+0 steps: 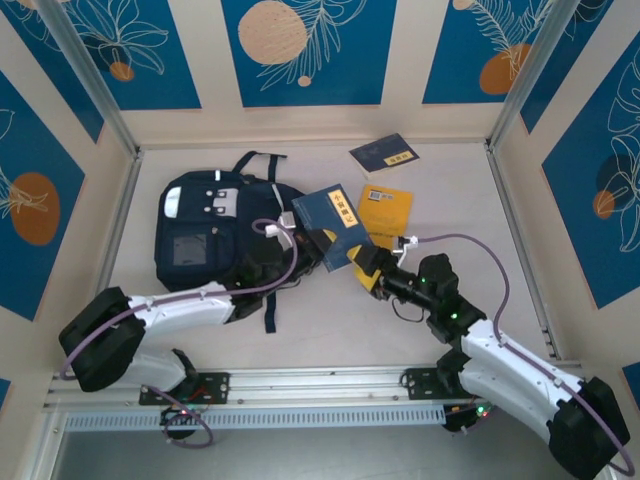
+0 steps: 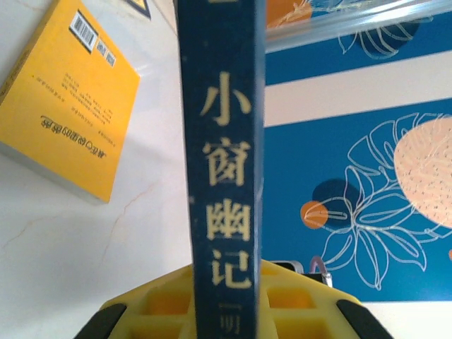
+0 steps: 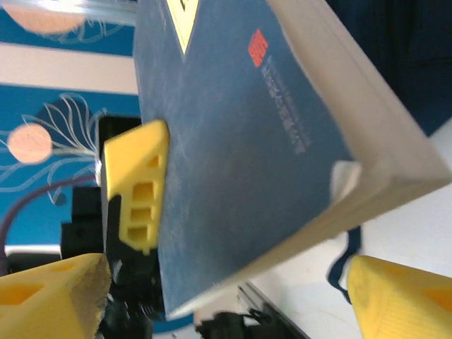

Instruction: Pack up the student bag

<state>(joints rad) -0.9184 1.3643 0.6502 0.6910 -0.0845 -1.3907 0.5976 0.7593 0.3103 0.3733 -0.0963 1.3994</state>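
The student bag (image 1: 200,235), a dark navy backpack with a grey front patch, lies at the left of the table. Just to its right a blue book (image 1: 335,222) is held up off the table, with my left gripper (image 1: 300,238) shut on it. In the left wrist view the book's spine (image 2: 224,176) stands between the yellow fingers of that gripper (image 2: 226,311). My right gripper (image 1: 362,265) sits at the book's near right corner. In the right wrist view it (image 3: 226,296) is open, its fingertips spread wide of the book's cover (image 3: 240,134). The left gripper's finger (image 3: 135,183) presses on that cover.
A yellow book (image 1: 388,212) lies flat just right of the blue one, also seen in the left wrist view (image 2: 67,106). A small dark blue book (image 1: 384,153) lies near the back wall. A bag strap (image 1: 270,315) trails toward the near edge. Patterned walls enclose the table.
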